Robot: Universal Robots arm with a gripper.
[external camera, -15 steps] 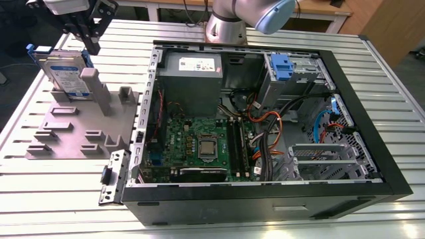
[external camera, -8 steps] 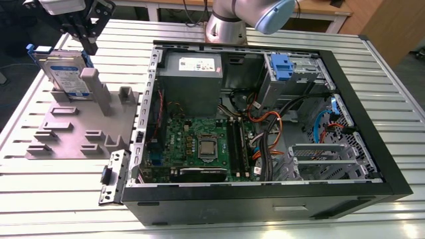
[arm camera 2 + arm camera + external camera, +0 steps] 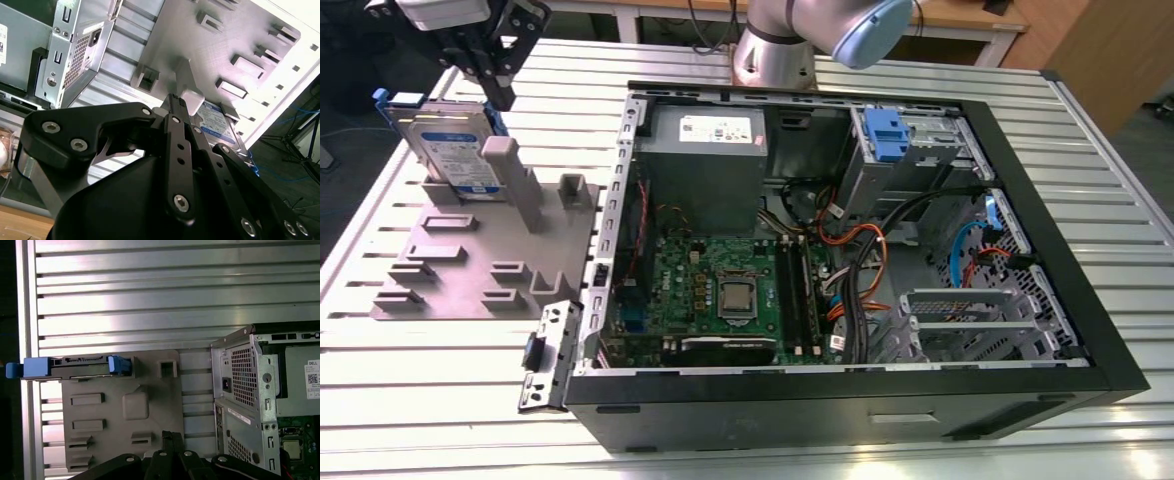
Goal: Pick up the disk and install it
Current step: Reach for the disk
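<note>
Disk: you have a flat silver-metal drive with a white-and-blue label on its broad face and blue plastic rails along its edges. It stands upright on one edge in a slot of the grey holder, at the exterior view's left, outside the computer case. In the first wrist view the disk shows edge-on, with a blue tab at each end.

Claw: it hangs just above the disk's top edge and the holder's tall post. In the first wrist view your claw has its two fingers drawn together side by side, so it reads as closed and carrying nothing. You cannot tell whether it touches the disk.

Containers: the holder sits on the ribbed metal counter, just beside the case. The case lies with its open side up and has black walls.

Inside the case you see:
- a grey power box with a white sticker in the far corner
- a green board next to the power box
- a tangle of orange, black and blue cables
- a metal drive bay carrying a small blue latch
</note>
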